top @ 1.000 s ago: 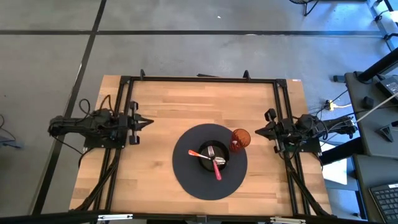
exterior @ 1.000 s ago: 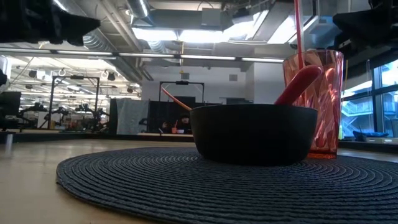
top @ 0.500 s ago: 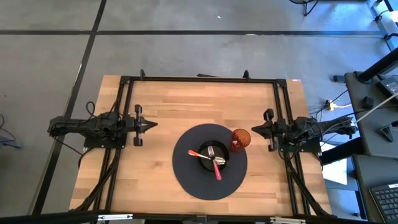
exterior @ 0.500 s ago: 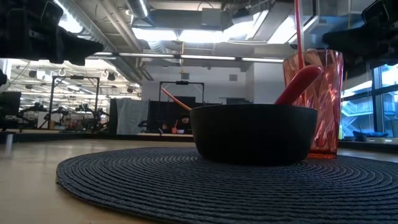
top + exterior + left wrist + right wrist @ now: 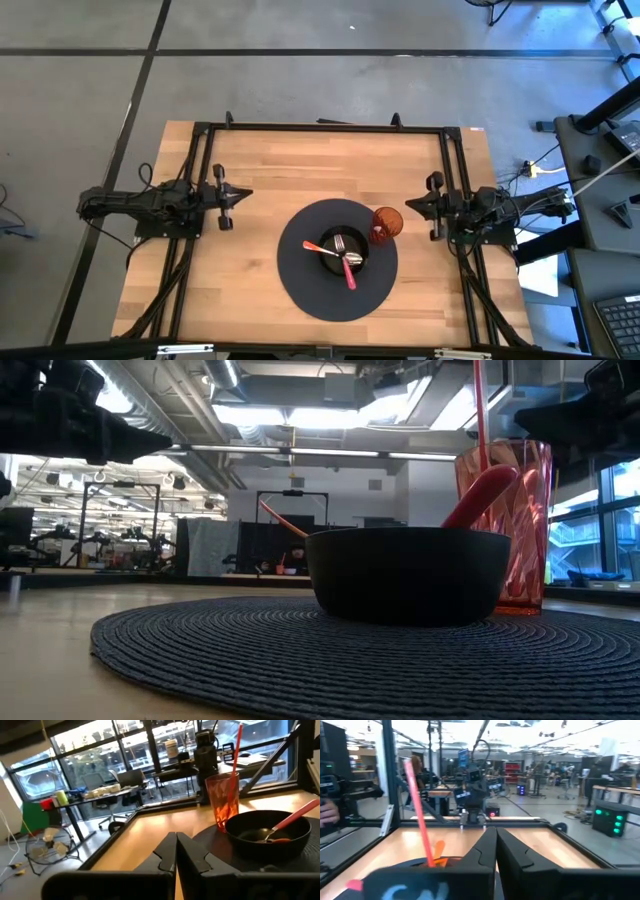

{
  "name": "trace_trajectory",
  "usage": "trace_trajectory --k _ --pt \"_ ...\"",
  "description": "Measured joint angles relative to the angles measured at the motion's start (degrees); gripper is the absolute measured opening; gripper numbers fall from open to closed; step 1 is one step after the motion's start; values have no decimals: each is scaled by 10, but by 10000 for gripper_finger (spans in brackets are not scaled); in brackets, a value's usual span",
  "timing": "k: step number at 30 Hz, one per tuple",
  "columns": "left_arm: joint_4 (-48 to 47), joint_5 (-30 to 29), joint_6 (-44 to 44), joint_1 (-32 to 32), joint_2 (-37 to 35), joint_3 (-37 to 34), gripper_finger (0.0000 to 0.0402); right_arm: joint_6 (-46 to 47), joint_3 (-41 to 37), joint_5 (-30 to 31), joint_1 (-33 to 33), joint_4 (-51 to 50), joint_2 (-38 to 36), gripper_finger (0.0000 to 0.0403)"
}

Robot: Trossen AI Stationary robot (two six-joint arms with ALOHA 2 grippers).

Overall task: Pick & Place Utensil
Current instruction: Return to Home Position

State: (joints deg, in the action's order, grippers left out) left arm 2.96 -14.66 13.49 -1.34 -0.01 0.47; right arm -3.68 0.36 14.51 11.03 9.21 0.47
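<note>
Left pincer (image 5: 244, 194) hanging closed and empty over left side of table (image 5: 260, 160), well apart from round placemat (image 5: 300, 280). Right pincer (image 5: 409, 206) hanging closed and empty at right side, near orange cup (image 5: 525, 530).

Orange spoon (image 5: 312, 245) and pink fork (image 5: 350, 272) lying in black bowl (image 5: 405, 575) on placemat, fork handle overhanging near rim. Red straw (image 5: 478, 405) standing in cup, just beside bowl.

Risks, as judged:
- Right arm swinging inward, clipping tall straw, toppling cup.
- Jolt to bowl tipping overhanging fork out.

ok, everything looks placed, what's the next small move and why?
Probably just retract both arms to rest: pink fork and orange spoon lie in the black bowl, the straw stands in the cup, and the left gripper and right gripper are shut, empty, at the sides of the table.
</note>
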Motion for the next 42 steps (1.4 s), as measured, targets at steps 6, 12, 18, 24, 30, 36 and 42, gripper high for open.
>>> trace_trajectory --k 6,12,18,24,30,36,42 --pt "0 7 -27 0 0 0 7 4 0 24 0 -6 0 18" --pt "0 7 -28 0 0 0 6 5 0 24 0 -6 0 12" --pt "0 8 -28 0 0 0 4 5 0 24 0 -7 0 9" --pt "0 8 -28 0 0 0 5 5 0 24 0 -7 0 18" --pt "-1 8 -28 0 0 0 4 5 0 24 0 -7 0 21" --pt "-1 8 -28 0 0 0 8 5 0 24 0 -7 0 22" --pt "-1 8 -28 0 0 0 4 5 0 24 0 -7 0 22"
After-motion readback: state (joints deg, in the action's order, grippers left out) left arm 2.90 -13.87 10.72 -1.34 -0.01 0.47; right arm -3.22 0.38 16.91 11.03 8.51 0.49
